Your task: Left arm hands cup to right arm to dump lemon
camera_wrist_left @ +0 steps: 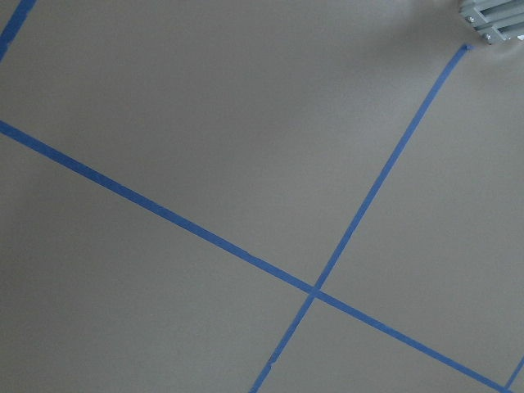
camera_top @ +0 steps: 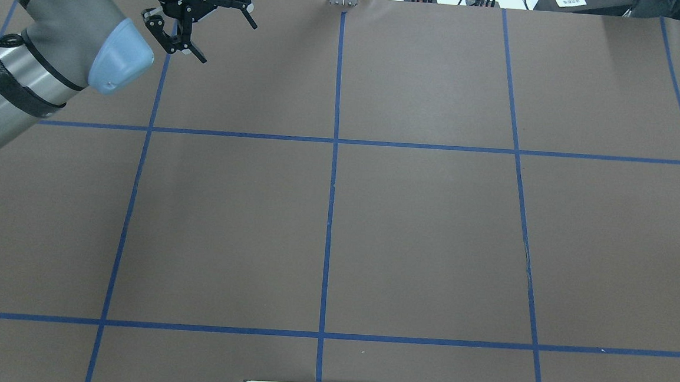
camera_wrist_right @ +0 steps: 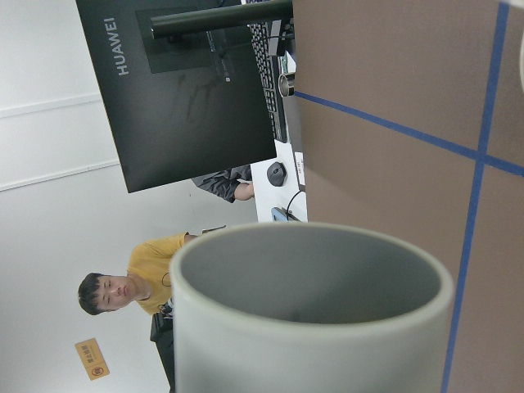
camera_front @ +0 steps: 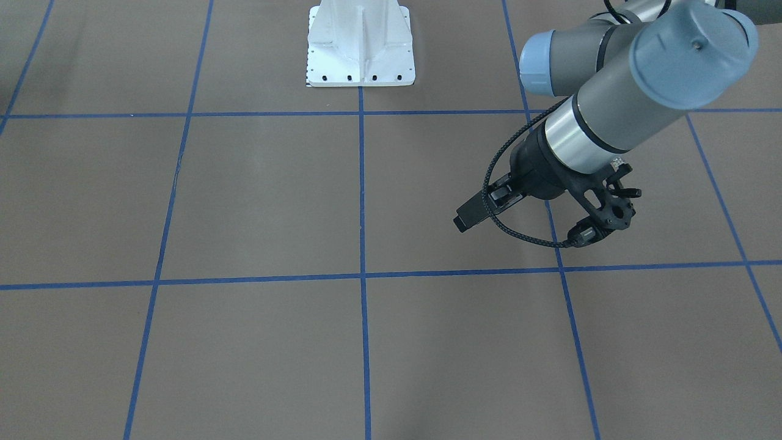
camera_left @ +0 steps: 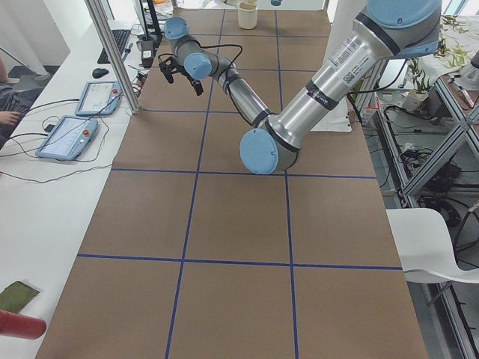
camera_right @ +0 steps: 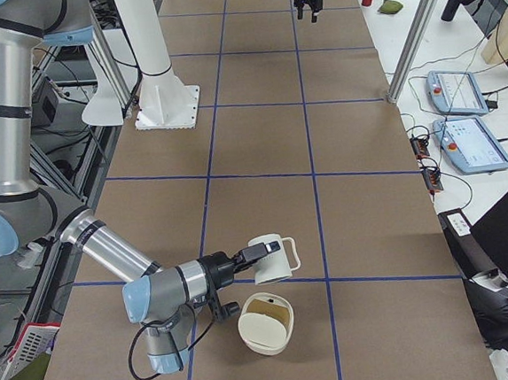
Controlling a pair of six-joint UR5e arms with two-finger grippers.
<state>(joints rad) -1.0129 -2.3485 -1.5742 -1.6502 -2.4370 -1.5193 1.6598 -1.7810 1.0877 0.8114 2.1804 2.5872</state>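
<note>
1. Overhead: the left gripper (camera_top: 222, 37) hangs spread and empty near the table's (camera_top: 420, 231) far-left corner, apparently clear after the handover; no cup here.
2. Right side: the right gripper (camera_right: 242, 260) carries the cup (camera_right: 273, 258) tilted just above a white bowl (camera_right: 267, 324) at the table's right end, likely for dumping; I cannot tell its finger state.
3. Right wrist: the cup's inside looks empty; lemon unseen.

Matt brown counter (camera_top: 425, 243), smooth, crossed by blue tape (camera_top: 330, 214). The cup (camera_right: 278, 259) gleams glossy white, matt grey inside. Left arm (camera_front: 602, 131): brushed silver metal, light-blue plastic-looking caps (camera_front: 693, 52), braided cable (camera_front: 519, 235).
</note>
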